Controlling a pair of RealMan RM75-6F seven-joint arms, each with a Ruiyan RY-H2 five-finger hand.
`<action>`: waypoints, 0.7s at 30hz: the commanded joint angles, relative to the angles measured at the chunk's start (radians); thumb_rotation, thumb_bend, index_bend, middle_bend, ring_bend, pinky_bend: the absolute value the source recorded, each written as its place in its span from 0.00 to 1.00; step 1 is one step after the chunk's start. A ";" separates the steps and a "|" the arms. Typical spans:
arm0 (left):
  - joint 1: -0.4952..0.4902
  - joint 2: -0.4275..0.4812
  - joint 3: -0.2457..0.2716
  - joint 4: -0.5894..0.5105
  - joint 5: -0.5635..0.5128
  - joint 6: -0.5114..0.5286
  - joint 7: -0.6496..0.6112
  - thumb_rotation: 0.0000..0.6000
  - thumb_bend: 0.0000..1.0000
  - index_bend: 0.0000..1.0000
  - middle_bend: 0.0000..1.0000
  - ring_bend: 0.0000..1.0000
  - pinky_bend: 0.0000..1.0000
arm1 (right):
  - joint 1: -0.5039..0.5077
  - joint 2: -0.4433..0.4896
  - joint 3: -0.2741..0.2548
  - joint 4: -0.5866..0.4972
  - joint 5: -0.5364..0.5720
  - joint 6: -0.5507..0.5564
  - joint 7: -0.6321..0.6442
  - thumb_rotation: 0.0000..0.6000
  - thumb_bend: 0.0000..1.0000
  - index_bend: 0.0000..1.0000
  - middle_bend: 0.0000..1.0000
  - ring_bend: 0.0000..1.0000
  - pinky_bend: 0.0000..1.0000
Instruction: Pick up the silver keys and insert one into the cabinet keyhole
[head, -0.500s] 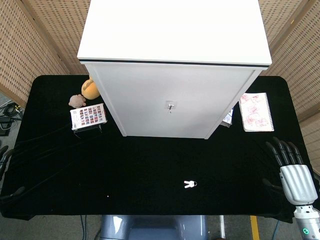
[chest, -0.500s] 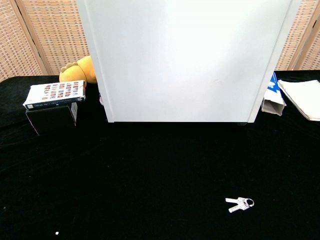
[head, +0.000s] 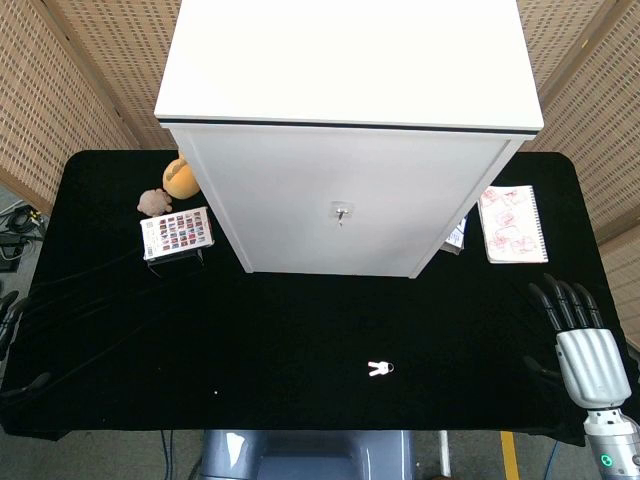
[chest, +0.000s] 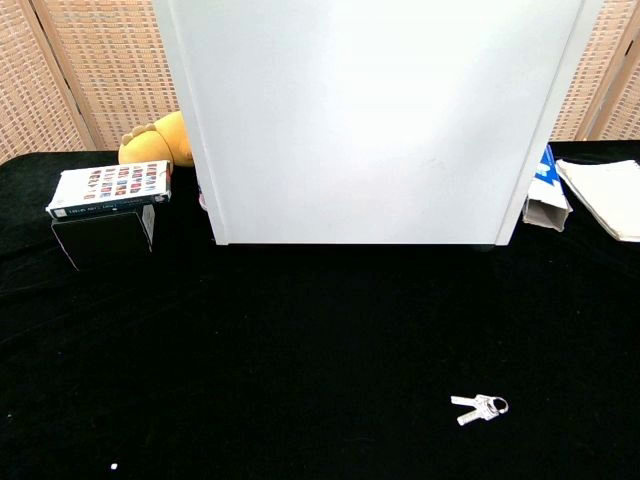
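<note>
The silver keys (head: 380, 369) lie flat on the black tablecloth in front of the white cabinet (head: 345, 150); the chest view shows the keys (chest: 480, 408) low and to the right. The keyhole (head: 341, 211) sits in the middle of the cabinet door, with a small key or knob in it. My right hand (head: 580, 340) hovers at the table's right front corner, fingers spread and straight, holding nothing, well to the right of the keys. Only dark fingertips (head: 8, 312) of my left hand show at the left edge of the head view; I cannot tell its pose.
A box with a colourful card (head: 177, 234) stands left of the cabinet, with an orange plush (head: 180, 178) and a small brown toy (head: 154, 202) behind it. A notebook (head: 511, 224) lies at the right, a blue-white carton (chest: 543, 199) beside the cabinet.
My right hand has barely moved. The keys and everything else stay put.
</note>
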 joint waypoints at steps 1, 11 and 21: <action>-0.005 -0.004 -0.002 -0.001 -0.006 -0.011 0.009 1.00 0.00 0.00 0.00 0.00 0.00 | 0.029 -0.030 0.003 0.030 -0.014 -0.035 -0.039 1.00 0.00 0.09 0.47 0.43 0.20; -0.024 -0.018 -0.017 -0.011 -0.049 -0.050 0.049 1.00 0.00 0.00 0.00 0.00 0.00 | 0.197 -0.109 -0.040 0.174 -0.161 -0.216 0.133 1.00 0.23 0.42 0.89 0.88 1.00; -0.044 -0.031 -0.034 -0.007 -0.107 -0.093 0.076 1.00 0.00 0.00 0.00 0.00 0.00 | 0.359 -0.240 -0.101 0.263 -0.286 -0.405 0.187 1.00 0.41 0.49 0.90 0.88 1.00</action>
